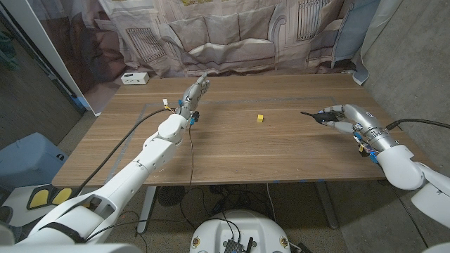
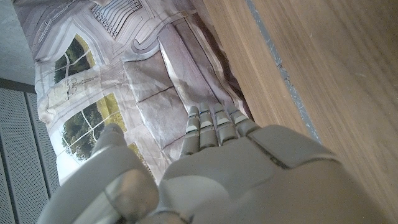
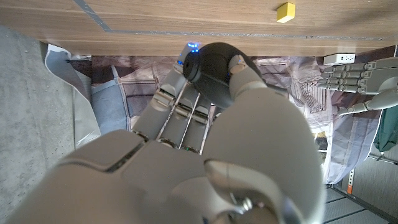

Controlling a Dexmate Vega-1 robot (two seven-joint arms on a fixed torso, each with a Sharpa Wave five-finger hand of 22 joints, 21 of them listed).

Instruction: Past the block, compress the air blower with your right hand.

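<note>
Right hand [image 1: 336, 118] grips the black air blower [image 3: 211, 70] at the table's right side, squeeze step in hand

Blower sits between thumb and fingers [image 3: 177, 102], bulb wrapped, thin nozzle [image 1: 307, 113] pointing toward the small yellow block [image 1: 259, 118], which lies well apart at mid-table [image 1: 232, 151]. Judgement: blower is short of the block; squeeze it from where it is; keep nozzle level, close fingers evenly on the bulb's middle, not the tip, so it doesn't slip out. Left hand [image 1: 194, 93] is held level above the back left of the table, fingers straight and apart, holding nothing; keep it parked there
</note>
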